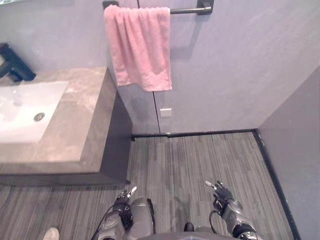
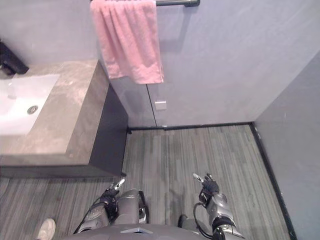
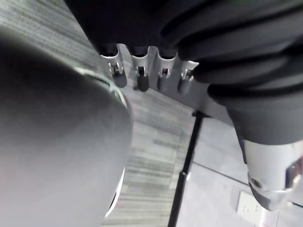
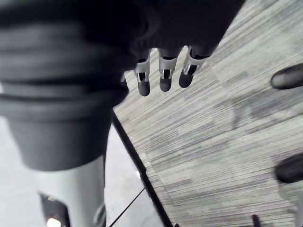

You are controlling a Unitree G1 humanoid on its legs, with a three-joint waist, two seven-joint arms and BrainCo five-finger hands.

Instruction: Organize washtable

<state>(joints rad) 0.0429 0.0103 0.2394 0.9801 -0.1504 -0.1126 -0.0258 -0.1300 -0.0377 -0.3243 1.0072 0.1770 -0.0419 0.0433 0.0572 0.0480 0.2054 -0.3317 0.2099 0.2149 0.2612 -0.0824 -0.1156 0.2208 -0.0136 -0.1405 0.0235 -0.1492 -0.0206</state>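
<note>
The stone-topped washtable stands on the robot's left against the grey wall. Its one container, a white sink, is set into the top and shows a single round drain in its bottom. One pink towel hangs folded over one dark bar on the wall just beyond the counter's end. One black faucet rises behind the sink. Both hands hang low over the striped floor, well apart from the washtable: the left hand and the right hand each have loose, uncurled fingers. One white wall plate sits below the towel. A person's white shoe shows near the left hand.
</note>
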